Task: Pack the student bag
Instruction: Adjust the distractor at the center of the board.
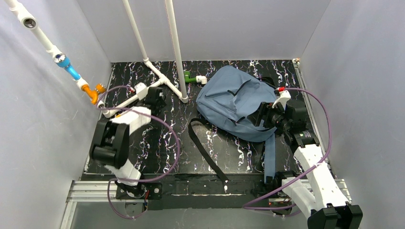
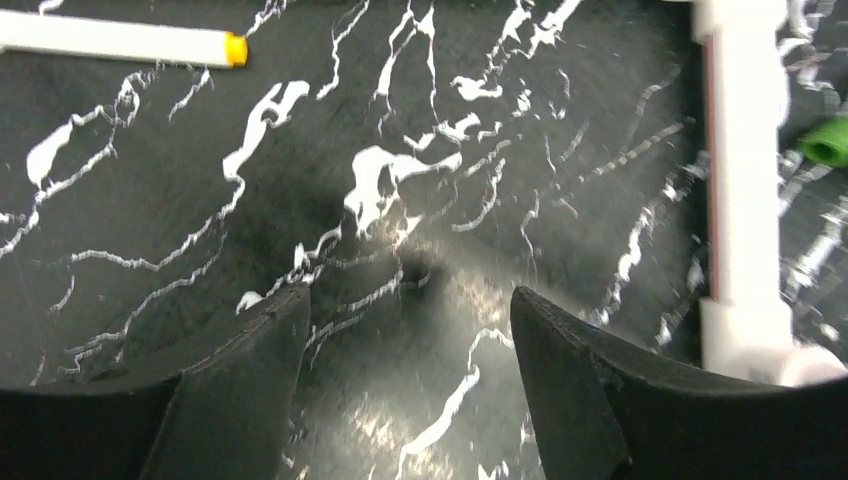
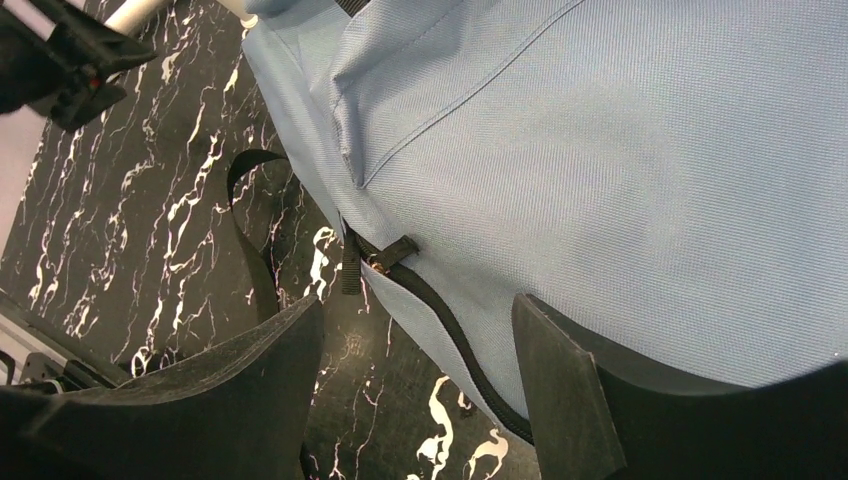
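Right wrist view: right gripper (image 3: 415, 312) spread wide at the student bag (image 3: 620, 150); left gripper (image 2: 408, 300) wide too, empty, above the bench (image 2: 420, 120).

Student bag (image 1: 229, 102) right of pipes (image 1: 162, 80) (nearby)

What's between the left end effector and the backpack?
A white pipe frame stands between the left end effector and the backpack, seen best in the top view.

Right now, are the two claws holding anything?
Left gripper: open, holding nothing.
Right gripper: open, empty, over the student bag.
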Motion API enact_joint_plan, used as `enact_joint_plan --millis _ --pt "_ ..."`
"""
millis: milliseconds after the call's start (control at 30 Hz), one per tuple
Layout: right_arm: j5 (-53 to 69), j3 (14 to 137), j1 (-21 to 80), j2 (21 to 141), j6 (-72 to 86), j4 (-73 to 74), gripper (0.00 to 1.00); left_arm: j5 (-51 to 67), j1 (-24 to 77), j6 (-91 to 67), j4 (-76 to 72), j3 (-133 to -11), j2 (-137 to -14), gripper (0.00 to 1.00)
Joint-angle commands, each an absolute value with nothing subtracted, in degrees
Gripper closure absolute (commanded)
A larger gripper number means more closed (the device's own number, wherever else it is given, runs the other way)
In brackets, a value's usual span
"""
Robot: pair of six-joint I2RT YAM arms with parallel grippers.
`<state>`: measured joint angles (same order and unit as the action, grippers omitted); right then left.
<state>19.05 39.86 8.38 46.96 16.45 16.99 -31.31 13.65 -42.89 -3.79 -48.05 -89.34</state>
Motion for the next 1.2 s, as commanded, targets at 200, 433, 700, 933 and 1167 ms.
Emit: enact_joint_plan --millis 200,433,700,933,1167 --pt "19.26 42.22 8.61 44.49 15.12 17.81 0.23 -40.90 12.83 -30.26 29.76 -79.71 -110.79 0.25" --pt "20.26 42.09 8.61 45.57 15.76 16.38 0.23 -45.42 10.13 -11.26 29.94 -86.48 -115.49 0.15" --pt "20.90 42.77 8.61 46.11 15.83 16.58 0.23 -48.83 5.96 -0.33 21.21 -85.12 -116.90 0.18" --pt "21.71 43.08 8.61 46.73 16.00 16.62 0.23 -50.04 4.97 1.35 18.76 -86.77 -120.85 0.44" --pt "21.06 41.74 8.61 46.31 16.08 15.47 0.23 -51.01 3.48 2.72 14.86 -82.97 -119.48 0.47"
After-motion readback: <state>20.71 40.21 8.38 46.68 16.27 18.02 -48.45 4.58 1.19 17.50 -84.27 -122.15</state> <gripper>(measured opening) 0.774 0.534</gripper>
